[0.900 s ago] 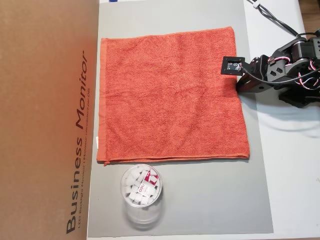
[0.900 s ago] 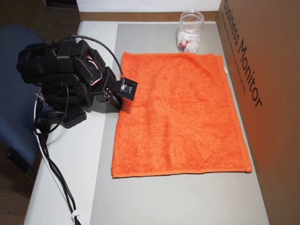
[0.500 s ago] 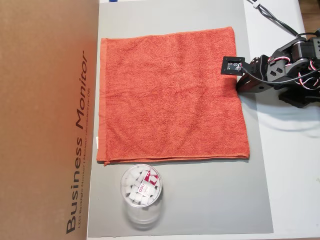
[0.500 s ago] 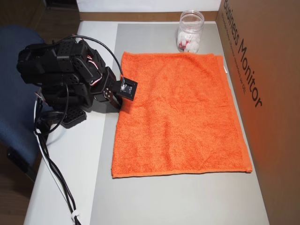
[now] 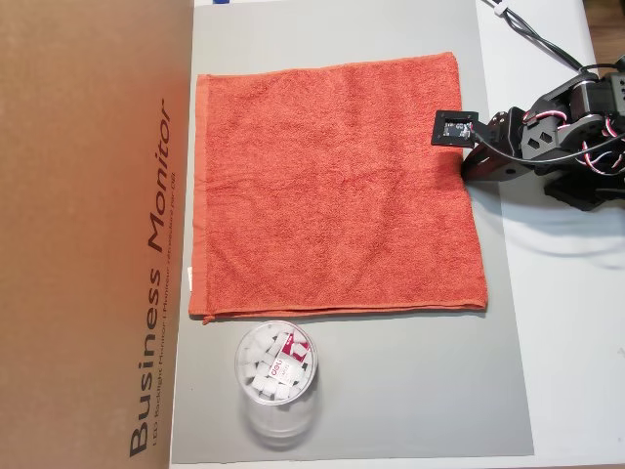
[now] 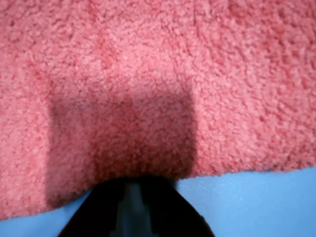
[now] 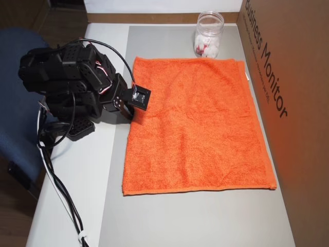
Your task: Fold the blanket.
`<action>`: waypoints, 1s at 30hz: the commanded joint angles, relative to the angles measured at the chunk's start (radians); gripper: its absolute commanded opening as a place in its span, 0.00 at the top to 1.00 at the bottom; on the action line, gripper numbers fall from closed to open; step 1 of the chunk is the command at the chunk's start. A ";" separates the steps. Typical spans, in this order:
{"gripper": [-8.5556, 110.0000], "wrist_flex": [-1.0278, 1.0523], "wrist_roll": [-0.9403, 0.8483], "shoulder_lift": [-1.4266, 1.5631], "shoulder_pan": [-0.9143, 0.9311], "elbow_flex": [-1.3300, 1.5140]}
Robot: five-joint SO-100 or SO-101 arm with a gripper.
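Orange-red terry, the blanket (image 5: 337, 186) lies flat and folded in half on the grey mat (image 5: 391, 391), a cardboard box (image 5: 88, 234) along its left edge in an overhead view and a clear plastic jar (image 5: 276, 376) just below. The jaws (image 6: 132, 197) sit low at its right hem (whether they are parted or pinching cloth cannot be told). A good fold likely needs a firm hem pinch before lifting across. Nothing has shifted since the earlier frames.
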 commanded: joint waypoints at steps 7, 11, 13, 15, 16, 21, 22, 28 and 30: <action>0.91 -0.006 -0.006 0.005 -0.003 0.012; 0.91 -0.006 -0.006 0.005 0.000 0.012; 0.91 -0.006 -0.006 0.005 0.000 0.012; 0.91 -0.006 -0.008 0.005 -0.011 0.012; 0.91 -0.006 -0.008 0.005 -0.015 0.012; 0.91 -0.006 -0.008 0.005 -0.015 0.012; 0.91 -0.006 -0.008 0.005 -0.015 0.012; 0.91 -0.020 -0.008 -0.014 -0.015 0.012; 0.91 -0.021 -0.008 -0.017 -0.015 0.012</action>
